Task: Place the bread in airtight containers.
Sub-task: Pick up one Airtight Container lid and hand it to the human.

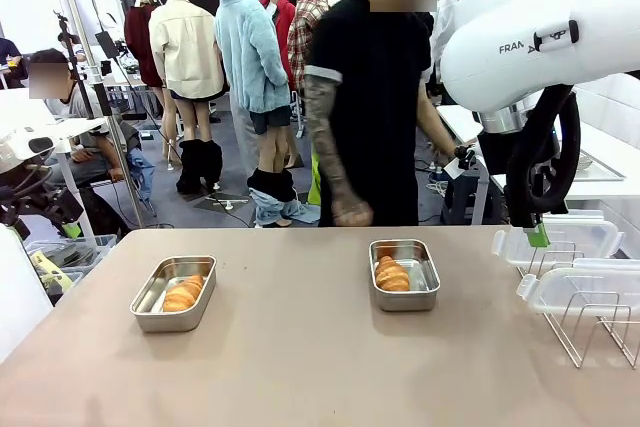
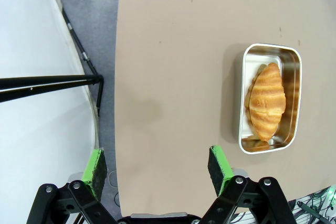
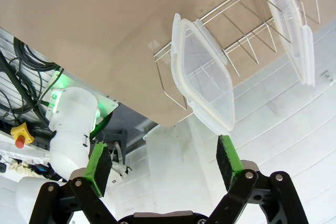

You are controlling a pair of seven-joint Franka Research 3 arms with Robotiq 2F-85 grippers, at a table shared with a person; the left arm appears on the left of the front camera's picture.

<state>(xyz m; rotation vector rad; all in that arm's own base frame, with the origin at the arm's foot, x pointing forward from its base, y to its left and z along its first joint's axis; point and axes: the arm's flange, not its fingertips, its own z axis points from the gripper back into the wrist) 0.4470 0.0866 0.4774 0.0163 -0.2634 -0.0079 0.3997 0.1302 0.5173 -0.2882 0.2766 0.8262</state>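
- Left gripper hung over the tan table's edge, green pads wide apart, gripping nothing.
- Left steel box, shallow and round-cornered, cradled a ridged golden croissant lengthwise, angled far-right.
- Right steel box held the second croissant, angled far-left.
- Right gripper gaped beside translucent lids standing in the wire rack.

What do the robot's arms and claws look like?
The right arm is smooth, rounded and white, with black lettering starting FRAN and a thick black cable looping beside it. The left gripper and right gripper are black, jointed with silver bolts, with green pads.
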